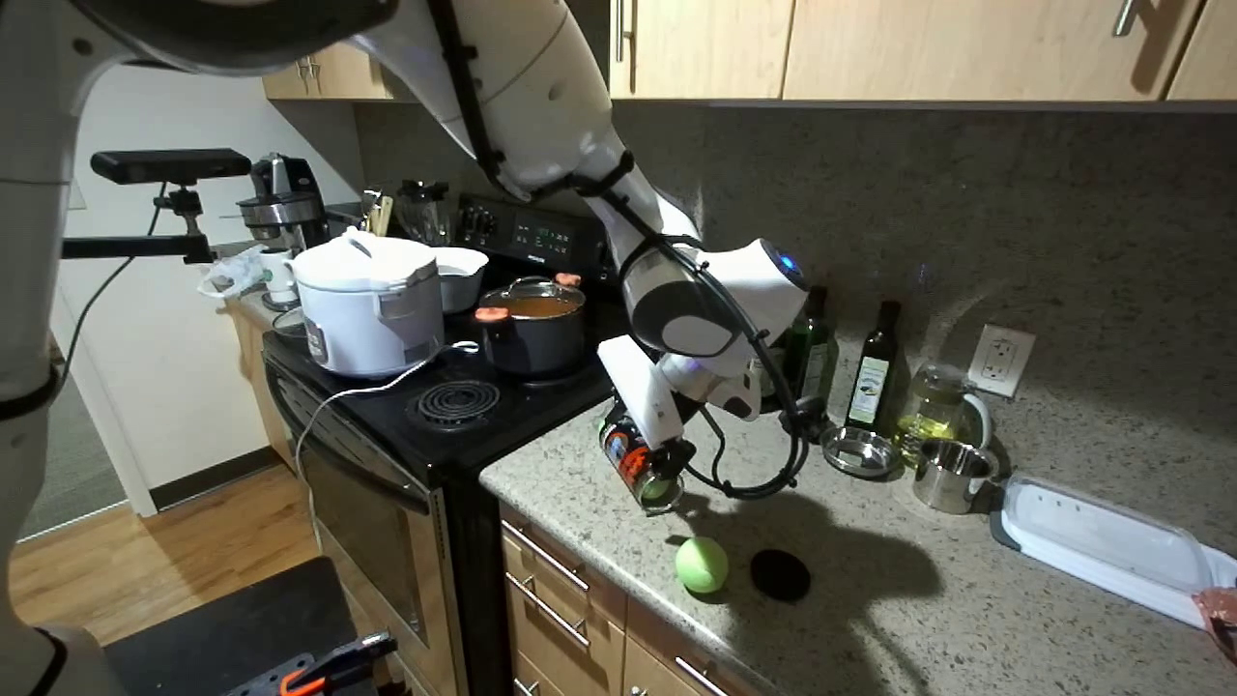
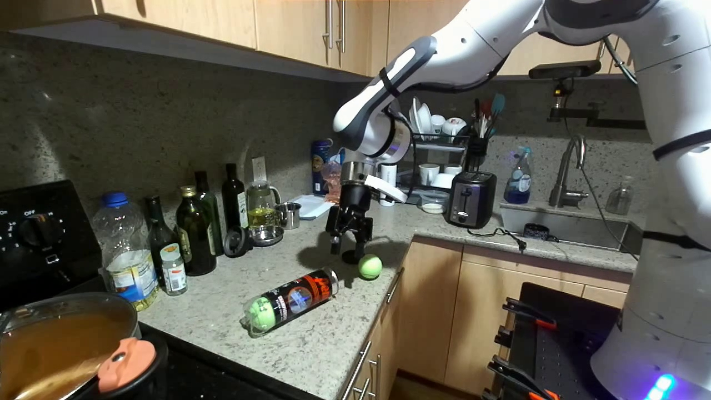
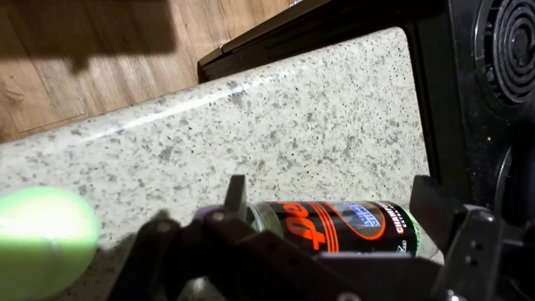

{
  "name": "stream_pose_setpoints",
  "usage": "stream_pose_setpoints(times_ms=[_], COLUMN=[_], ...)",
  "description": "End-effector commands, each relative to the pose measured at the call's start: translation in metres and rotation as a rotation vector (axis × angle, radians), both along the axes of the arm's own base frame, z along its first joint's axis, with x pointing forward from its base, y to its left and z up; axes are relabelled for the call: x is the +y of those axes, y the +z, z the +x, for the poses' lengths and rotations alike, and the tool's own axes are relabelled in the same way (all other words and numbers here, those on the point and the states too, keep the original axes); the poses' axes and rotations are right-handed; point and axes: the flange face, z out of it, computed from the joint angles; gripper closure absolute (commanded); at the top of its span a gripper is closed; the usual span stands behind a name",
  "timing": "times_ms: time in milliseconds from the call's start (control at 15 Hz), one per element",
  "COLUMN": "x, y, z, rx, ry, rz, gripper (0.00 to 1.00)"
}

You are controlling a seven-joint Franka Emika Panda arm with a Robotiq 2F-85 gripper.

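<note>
Tube of tennis balls (image 2: 300, 300), black-and-orange label, lying on its side on the worktop (image 2: 300, 353); green ball (image 2: 262, 314) showing at its base end. Loose tennis ball (image 2: 370, 266) off the tube's rimmed end; black disc (image 1: 780, 576) farther out from that same end. End effector (image 2: 348, 244) hangs above the worktop past the tube's rimmed end, near the loose ball: spread wide, nothing in its grasp, no contact seen.

Hazards, my reading: loose ball sits close to the front edge, so a nudge could send it over. Tube is round; a sideways knock might set it rolling too. In the wrist view the fingers (image 3: 236, 196) straddle the tube lengthwise; coming down on it at that angle would likely strike its ends.

Worktop speckled, shaded past the tube's rimmed end. Stove (image 1: 522, 406) beyond the tube's base end, carrying a pot (image 1: 534, 343). Bottles (image 2: 194, 239) behind the tube, along the backsplash (image 2: 166, 111). Toaster (image 2: 471, 200) and sink (image 2: 583, 233) well past its rimmed end. Cupboards (image 2: 183, 28) above; wood floor (image 1: 222, 522) below.
</note>
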Motion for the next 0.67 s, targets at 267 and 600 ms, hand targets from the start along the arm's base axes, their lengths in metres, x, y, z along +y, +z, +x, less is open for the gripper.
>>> stream_pose_setpoints(times_ms=[267,600], x=[-0.0067,-0.0076], y=[-0.0120,-0.0100], z=[0.0089,0.0106], rx=[0.003,0.002], ry=[0.027,0.027], rz=[0.024,0.028], gripper=[0.00,0.00])
